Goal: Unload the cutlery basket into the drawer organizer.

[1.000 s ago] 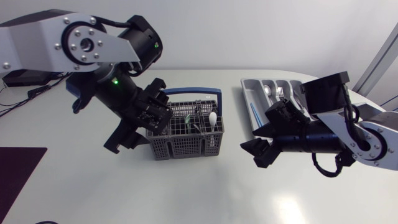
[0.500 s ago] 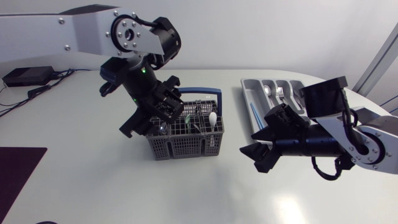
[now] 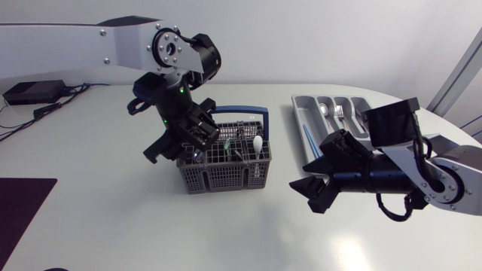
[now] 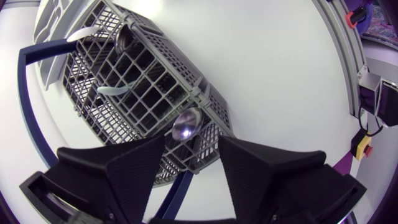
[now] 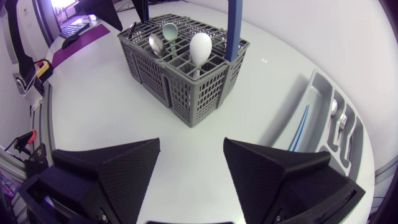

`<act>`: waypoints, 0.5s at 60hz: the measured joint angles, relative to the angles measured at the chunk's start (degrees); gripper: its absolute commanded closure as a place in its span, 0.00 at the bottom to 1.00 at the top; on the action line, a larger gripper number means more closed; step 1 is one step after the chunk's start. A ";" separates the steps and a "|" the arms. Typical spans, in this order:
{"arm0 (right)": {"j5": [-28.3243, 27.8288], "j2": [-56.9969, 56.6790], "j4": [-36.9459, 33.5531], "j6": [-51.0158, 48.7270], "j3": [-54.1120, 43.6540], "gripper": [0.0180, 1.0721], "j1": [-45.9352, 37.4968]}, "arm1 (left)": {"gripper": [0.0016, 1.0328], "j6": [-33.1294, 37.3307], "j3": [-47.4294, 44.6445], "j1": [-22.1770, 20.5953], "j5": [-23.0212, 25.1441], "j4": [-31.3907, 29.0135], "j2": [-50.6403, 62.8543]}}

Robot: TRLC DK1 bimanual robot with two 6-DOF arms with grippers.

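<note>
The grey cutlery basket [image 3: 226, 167] with a blue handle [image 3: 238, 111] stands mid-table. It holds a white spoon [image 3: 257, 141], a metal spoon [image 4: 186, 124] and other pieces. My left gripper [image 3: 193, 147] hangs over the basket's left corner. In the left wrist view that gripper [image 4: 190, 163] is open, with the metal spoon's bowl just ahead of its fingertips and untouched. My right gripper [image 3: 312, 185] hovers open and empty over the table between the basket [image 5: 186, 74] and the grey drawer organizer [image 3: 300, 113]. The organizer holds a blue-handled piece [image 3: 305, 136] and a fork [image 3: 339, 113].
A dark purple mat [image 3: 19, 211] lies at the table's front left. A black box with cables [image 3: 30, 92] sits at the back left. Bare white table lies in front of the basket and below my right gripper [image 5: 189, 155].
My left arm swung right and came down over the basket's left corner, its fingers narrowing a little. The right arm shifted only slightly.
</note>
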 measured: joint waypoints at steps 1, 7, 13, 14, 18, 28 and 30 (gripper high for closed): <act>0.00 0.00 -0.02 0.00 0.00 0.29 0.00 | 0.43 0.00 0.00 0.00 0.00 -0.11 0.00; 0.00 -0.07 0.00 0.00 -0.02 0.29 0.00 | 0.43 0.04 0.11 -0.02 0.00 -0.50 0.09; 0.00 -0.31 0.04 0.00 -0.55 0.29 0.00 | 0.43 0.04 0.26 -0.09 0.00 -0.61 0.31; 0.00 -0.35 0.04 0.00 -0.68 0.29 0.00 | 0.43 0.04 0.28 -0.13 0.00 -0.72 0.31; 0.00 -0.59 0.02 0.00 -1.05 0.29 0.00 | 0.45 0.04 0.26 -0.24 0.00 -0.98 0.48; 0.02 -1.09 0.02 0.00 -1.62 0.29 0.00 | 0.45 0.46 0.39 -0.83 0.00 -1.20 1.05; 0.02 -1.09 0.07 0.00 -1.62 0.29 0.00 | 0.45 0.46 0.52 -0.92 0.02 -1.38 1.09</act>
